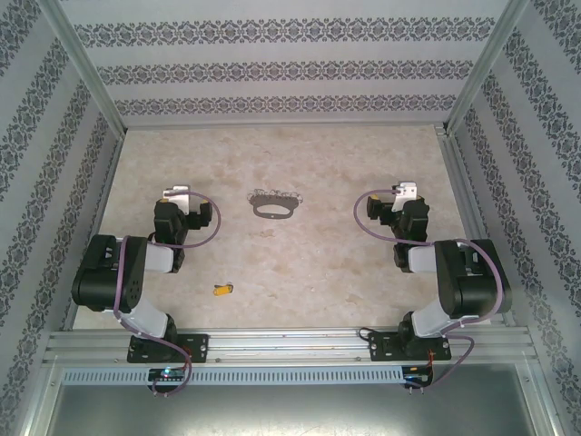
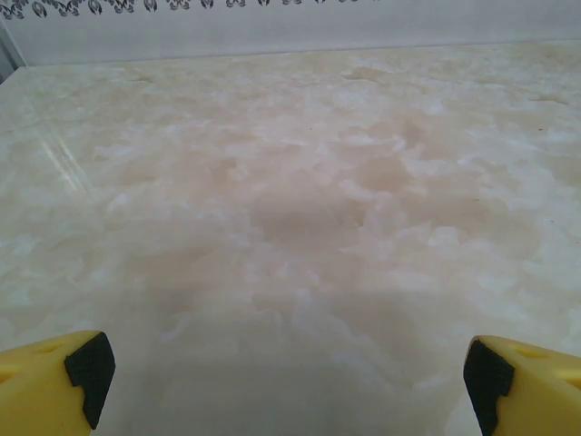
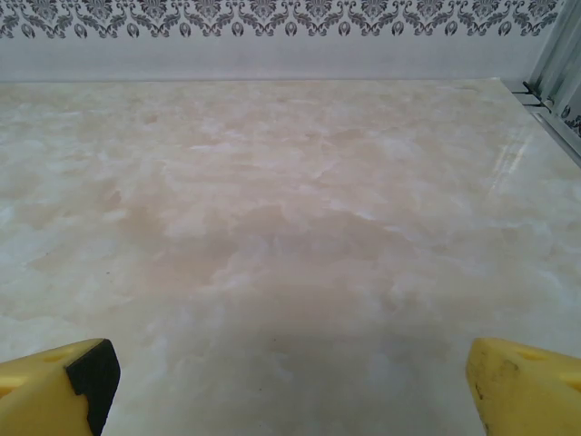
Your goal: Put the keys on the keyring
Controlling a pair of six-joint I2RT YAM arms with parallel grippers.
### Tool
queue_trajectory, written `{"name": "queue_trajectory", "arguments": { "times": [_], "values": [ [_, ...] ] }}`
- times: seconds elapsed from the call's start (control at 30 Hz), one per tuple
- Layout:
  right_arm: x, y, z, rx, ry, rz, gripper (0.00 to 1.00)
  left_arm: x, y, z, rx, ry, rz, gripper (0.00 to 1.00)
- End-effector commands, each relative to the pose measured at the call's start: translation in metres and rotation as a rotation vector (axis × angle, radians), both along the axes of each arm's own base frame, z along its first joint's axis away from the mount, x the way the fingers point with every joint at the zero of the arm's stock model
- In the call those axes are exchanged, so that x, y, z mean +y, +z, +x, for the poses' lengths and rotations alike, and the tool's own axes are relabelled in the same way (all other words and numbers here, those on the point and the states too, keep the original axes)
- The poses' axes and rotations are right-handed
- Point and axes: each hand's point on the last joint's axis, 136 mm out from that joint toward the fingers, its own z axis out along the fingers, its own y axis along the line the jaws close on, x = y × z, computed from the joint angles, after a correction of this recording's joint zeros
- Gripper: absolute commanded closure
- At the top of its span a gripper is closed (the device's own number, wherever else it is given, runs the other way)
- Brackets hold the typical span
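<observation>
Right now both arms sit folded over their bases, each on its own side of the table (image 1: 318,263). The left gripper (image 2: 286,374) has its fingers (image 2: 45,386) spread wide. One yellow tip with a black pad sits at each lower corner of the wrist view, and bare marbled tabletop lies between them. They hold nothing and touch nothing. The right gripper (image 3: 290,377) stands the same way: its fingers (image 3: 522,386) are far apart at the two lower corners, with plain tabletop between them and nothing pinched or brushed.

From above, the key (image 1: 222,289) lies flat near the front edge of the table, left of the middle. It is just right of the left arm's elbow and nearer than the left gripper. It is a tiny thing with a yellow-orange head. The keyring (image 1: 272,210) lies farther back, about midway between the two grippers. It is a grey oval loop with a short chain (image 1: 278,194) of small rings bunched along its far side. Key and keyring are well apart, and both lie clear of the grippers.
</observation>
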Motion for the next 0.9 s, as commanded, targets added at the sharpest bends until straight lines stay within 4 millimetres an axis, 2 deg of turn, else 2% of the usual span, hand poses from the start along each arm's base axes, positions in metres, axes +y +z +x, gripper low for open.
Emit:
{"name": "queue_trajectory", "arguments": {
  "times": [0.0, 0.67, 0.77, 0.87],
  "values": [
    [0.004, 0.008, 0.001, -0.029, 0.021, 0.007, 0.02, 0.002, 0.001, -0.002, 0.003, 0.014, -0.011, 0.00],
    [0.004, 0.009, 0.001, -0.032, 0.028, 0.027, 0.02, 0.001, 0.001, -0.001, 0.006, 0.015, -0.014, 0.00],
    [0.008, 0.020, -0.002, -0.051, 0.052, 0.023, 0.02, 0.004, 0.003, -0.002, -0.003, 0.031, -0.008, 0.00],
    [-0.001, 0.034, -0.008, -0.060, -0.002, 0.015, 0.02, 0.008, 0.014, -0.005, -0.003, 0.058, -0.006, 0.00]
  ]
}}
